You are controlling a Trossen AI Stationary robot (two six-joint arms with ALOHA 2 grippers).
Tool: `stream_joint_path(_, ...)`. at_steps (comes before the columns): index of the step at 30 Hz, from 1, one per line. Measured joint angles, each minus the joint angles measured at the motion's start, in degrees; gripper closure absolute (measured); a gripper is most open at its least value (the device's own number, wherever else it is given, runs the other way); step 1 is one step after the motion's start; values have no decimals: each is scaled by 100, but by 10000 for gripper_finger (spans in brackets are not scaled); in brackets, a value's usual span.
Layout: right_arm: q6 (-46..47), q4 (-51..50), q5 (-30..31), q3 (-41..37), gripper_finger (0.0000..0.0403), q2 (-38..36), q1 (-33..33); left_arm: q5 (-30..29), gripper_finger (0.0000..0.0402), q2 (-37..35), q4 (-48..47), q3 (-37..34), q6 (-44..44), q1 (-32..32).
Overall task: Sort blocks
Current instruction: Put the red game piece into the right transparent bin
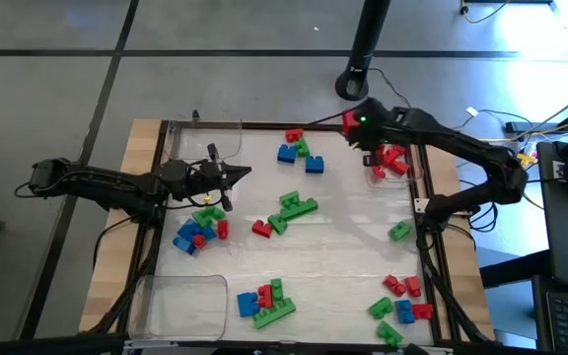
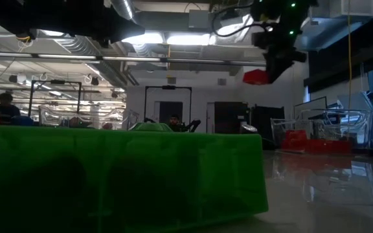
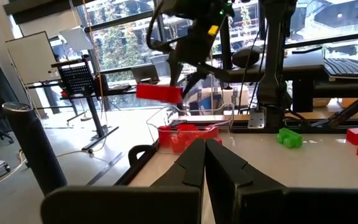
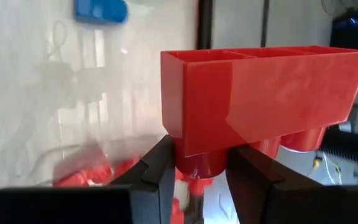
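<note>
My right gripper (image 1: pixel 358 126) holds a long red block (image 1: pixel 348 120) high over the table's far right part; the block also shows in the low view (image 2: pixel 256 77) and the left wrist view (image 3: pixel 159 93). Just below and to the right stands a clear tray (image 1: pixel 409 166) with red blocks (image 1: pixel 390 160) in it. Loose red, green and blue blocks lie in heaps on the table, among them one in the middle (image 1: pixel 294 209) and one at the left (image 1: pixel 200 227). My left gripper (image 1: pixel 237 176) is shut and holds nothing, level above that left heap. My right gripper pinches a round stud (image 4: pixel 199 163) at one end of the red block between its two fingers (image 4: pixel 163 171). The fingers slant down from above. The block is lifted clear, lies across the fingers and sticks out to one side, its hollow side (image 4: pixel 260 55) turned away from the gripper.
A clear tray (image 1: pixel 205 138) stands at the far left and another (image 1: pixel 180 301) at the near left. More block heaps lie at the far middle (image 1: pixel 299 148), near middle (image 1: pixel 264 301) and near right (image 1: pixel 402 301). A big green block (image 2: pixel 122 175) fills the low view's foreground.
</note>
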Motion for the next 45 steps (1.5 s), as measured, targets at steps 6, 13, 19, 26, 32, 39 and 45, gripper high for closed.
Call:
stream_joint_path(6,60,-67,0,-564,283,-490,-517,-1,398,0,-4,-1,-53,0)
stream_joint_path(13,82,-1,-2,-1401,283,-802,-1293,-1,398,0,-2,0,-51,1)
stream_joint_path(19,82,161,-108,-1916,283,-804,-1737,0,398,0,-2,0,-51,0)
stream_joint_path(26,81,279,-210,-2218,283,-804,-1793,-2,398,0,-2,0,-51,0)
stream_joint_path(32,103,301,-211,-2221,283,-802,-1793,-2,398,0,-2,0,-51,2)
stream_joint_path(39,103,301,-171,-2221,230,-800,-1790,-1,398,0,-1,0,-48,1)
stream_joint_path(45,103,260,-11,-2221,166,-800,-1790,0,398,0,0,0,-48,0)
